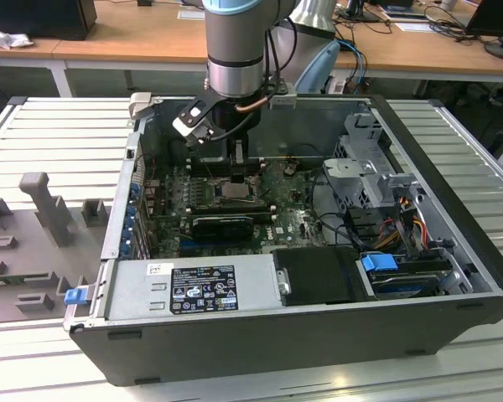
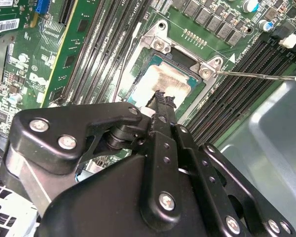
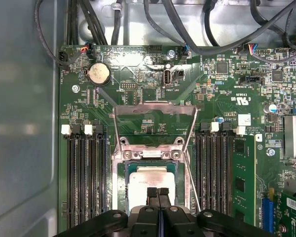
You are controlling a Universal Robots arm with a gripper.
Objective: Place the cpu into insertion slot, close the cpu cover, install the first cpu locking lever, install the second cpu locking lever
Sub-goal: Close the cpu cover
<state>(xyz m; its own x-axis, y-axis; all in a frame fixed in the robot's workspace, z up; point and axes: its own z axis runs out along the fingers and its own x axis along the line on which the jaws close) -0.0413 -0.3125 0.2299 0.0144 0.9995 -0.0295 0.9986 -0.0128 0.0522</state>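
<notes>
Gripper (image 3: 158, 190) over cpu (image 3: 148, 177), cpu cover (image 3: 155, 104) open

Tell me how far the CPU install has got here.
Done: the cpu lies in the insertion slot. In hand: the shut pincer sits over the chip's face, holding nothing. Left: the cpu cover stands open, and both locking levers are unlatched.

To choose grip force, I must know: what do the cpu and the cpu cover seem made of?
The cpu: metal top, pale silvery-beige, matte, with soft glare. The cpu cover: thin sheet metal, probably steel, silvery and semi-glossy, with bright glints along its bent edges.
</notes>
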